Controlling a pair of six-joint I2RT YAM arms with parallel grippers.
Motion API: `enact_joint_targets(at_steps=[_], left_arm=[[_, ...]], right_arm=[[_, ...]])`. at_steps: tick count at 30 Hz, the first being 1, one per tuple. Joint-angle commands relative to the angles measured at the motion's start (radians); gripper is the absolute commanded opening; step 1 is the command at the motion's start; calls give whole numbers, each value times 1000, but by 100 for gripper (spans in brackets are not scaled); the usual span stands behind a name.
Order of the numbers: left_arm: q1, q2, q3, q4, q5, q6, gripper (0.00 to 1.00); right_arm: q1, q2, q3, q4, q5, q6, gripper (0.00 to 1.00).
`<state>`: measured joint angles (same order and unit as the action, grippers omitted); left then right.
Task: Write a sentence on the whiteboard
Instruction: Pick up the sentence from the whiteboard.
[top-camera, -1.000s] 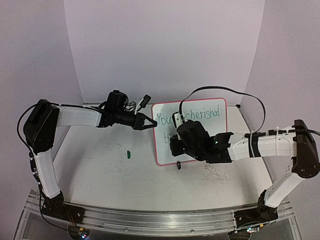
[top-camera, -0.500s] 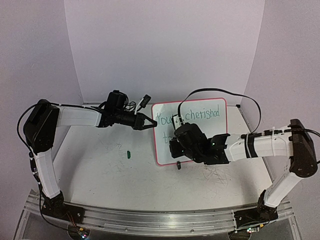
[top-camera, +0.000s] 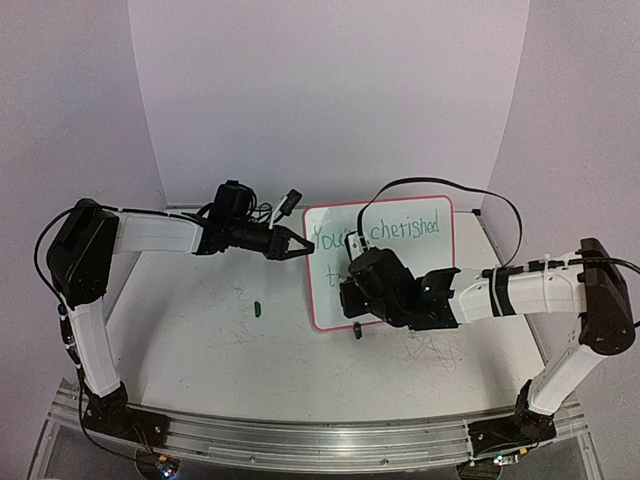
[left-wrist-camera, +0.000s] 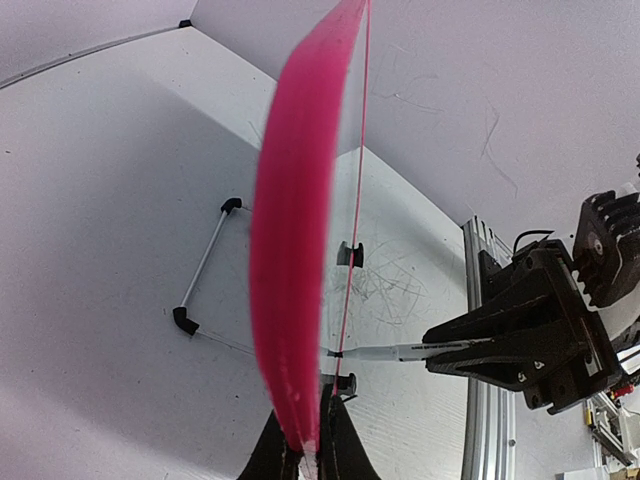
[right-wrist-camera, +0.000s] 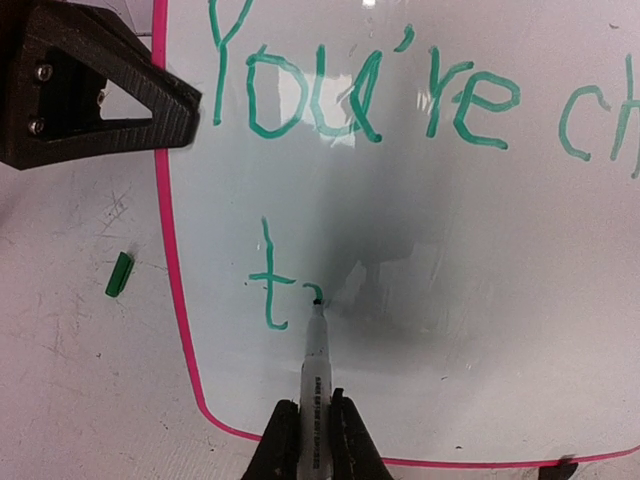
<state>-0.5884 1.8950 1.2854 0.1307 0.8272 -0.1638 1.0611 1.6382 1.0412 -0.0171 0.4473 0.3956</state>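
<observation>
While my right pincer (right-wrist-camera: 315, 425) is clamped tight on the marker (right-wrist-camera: 316, 350), its tip touches the whiteboard (right-wrist-camera: 450, 300), at 3 o'clock of a green "t". Farther, at 12 o'clock, the sentence (right-wrist-camera: 360, 95) begins "You're". My left pincer (left-wrist-camera: 305, 442) pinches the same whiteboard at 10 o'clock.

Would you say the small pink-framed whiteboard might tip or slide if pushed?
Probably tippy: the thin pink-framed whiteboard stands on small black feet, so it likely relies on the left gripper clamped on its edge. Being so thin, it is probably light and would slide easily.
</observation>
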Motion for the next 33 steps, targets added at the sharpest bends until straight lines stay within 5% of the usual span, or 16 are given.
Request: enact_joint_targets(at_steps=[1, 33], left_arm=[[-4, -17, 12, -31, -71, 63, 0], [-6, -21, 9, -31, -72, 63, 0]], right_arm=[[-1, -4, -21, -12, -15, 28, 0], [-26, 8, 40, -10, 32, 11, 0]])
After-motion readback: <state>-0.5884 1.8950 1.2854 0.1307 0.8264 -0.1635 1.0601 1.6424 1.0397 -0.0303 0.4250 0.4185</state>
